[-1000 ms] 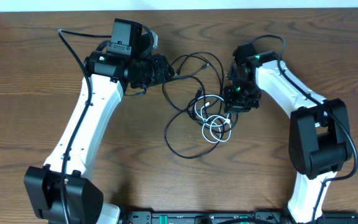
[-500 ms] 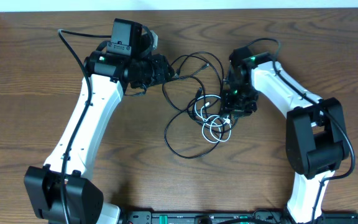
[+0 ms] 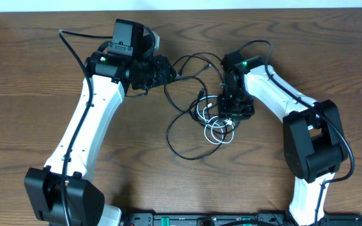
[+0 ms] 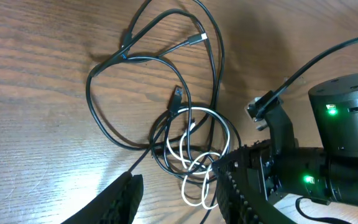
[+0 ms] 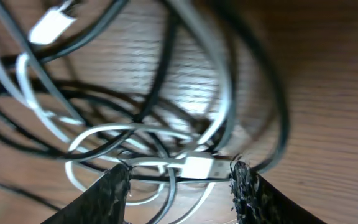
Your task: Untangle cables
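The long black cable (image 3: 182,150) lies in loose loops at the table's middle, tangled with the shorter white cable (image 3: 217,133), which is coiled in small loops. My left gripper (image 3: 168,72) is open at the tangle's upper left; in the left wrist view (image 4: 179,199) a black strand (image 4: 95,106) runs toward its left finger and the white coils (image 4: 194,186) lie between the fingers. My right gripper (image 3: 228,116) is open, low over the white coils. In the right wrist view (image 5: 180,180) a white plug (image 5: 197,167) sits between its fingertips, with black strands (image 5: 160,81) crossing.
Brown wooden table (image 3: 36,94). The right arm's body (image 4: 347,155) with green lights fills the right of the left wrist view. Thick black arm wires run along both arms. The table's back edge is at the top of the overhead view.
My right gripper has moved left and down over the white coils. The left arm has not moved. The cables lie as before.
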Robot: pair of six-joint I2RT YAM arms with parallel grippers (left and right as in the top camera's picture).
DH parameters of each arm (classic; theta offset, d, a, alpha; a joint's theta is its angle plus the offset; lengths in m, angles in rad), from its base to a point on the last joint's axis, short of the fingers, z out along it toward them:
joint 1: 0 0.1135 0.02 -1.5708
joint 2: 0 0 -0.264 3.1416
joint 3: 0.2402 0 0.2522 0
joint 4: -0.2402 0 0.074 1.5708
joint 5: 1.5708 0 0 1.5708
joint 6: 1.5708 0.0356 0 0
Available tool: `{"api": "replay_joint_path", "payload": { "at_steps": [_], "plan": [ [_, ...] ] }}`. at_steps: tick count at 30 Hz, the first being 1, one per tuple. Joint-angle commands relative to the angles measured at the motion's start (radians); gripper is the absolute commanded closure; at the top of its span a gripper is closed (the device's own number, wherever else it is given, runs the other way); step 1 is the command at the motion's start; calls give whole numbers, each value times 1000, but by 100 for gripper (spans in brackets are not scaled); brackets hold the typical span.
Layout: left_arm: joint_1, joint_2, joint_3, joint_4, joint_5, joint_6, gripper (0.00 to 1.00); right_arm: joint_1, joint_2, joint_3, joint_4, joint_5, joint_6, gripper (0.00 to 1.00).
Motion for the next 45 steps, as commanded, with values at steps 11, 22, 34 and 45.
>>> {"api": "replay_joint_path", "payload": {
  "at_steps": [11, 22, 34, 45],
  "plan": [
    [2, 6, -6, -2, -8, -6, 55, 27, 72, -11, 19, 37, 40, 56],
    [2, 6, -6, -3, -8, -6, 55, 48, 72, -11, 39, 40, 42, 93],
    [2, 6, -6, -3, -8, -6, 55, 17, 71, 49, -108, 38, 5, 99],
    [2, 6, -6, -2, -9, -6, 55, 14, 71, 331, -292, -43, -150, 99]
  ]
}}
